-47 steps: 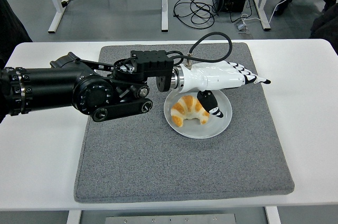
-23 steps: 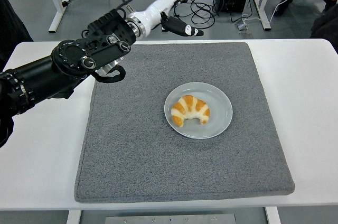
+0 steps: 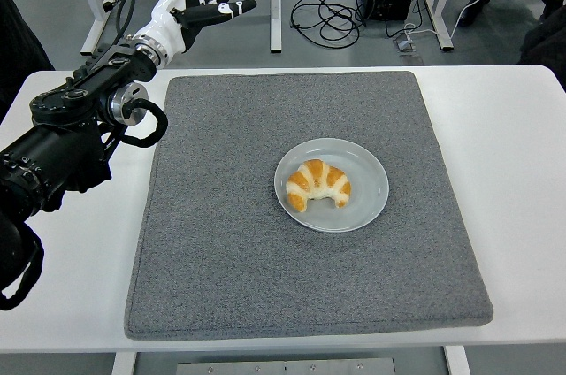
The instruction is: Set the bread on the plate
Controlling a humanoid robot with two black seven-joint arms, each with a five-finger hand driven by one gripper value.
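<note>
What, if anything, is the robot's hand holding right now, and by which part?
Nothing is held. The left hand is raised beyond the table's far left, fingers spread and empty. The bread lies free on the plate.

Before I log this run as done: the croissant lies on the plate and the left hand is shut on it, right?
Not quite. The head view shows the croissant lying on the plate, but the left hand is open and holds nothing, raised beyond the table's far left corner, well apart from the bread.
</note>
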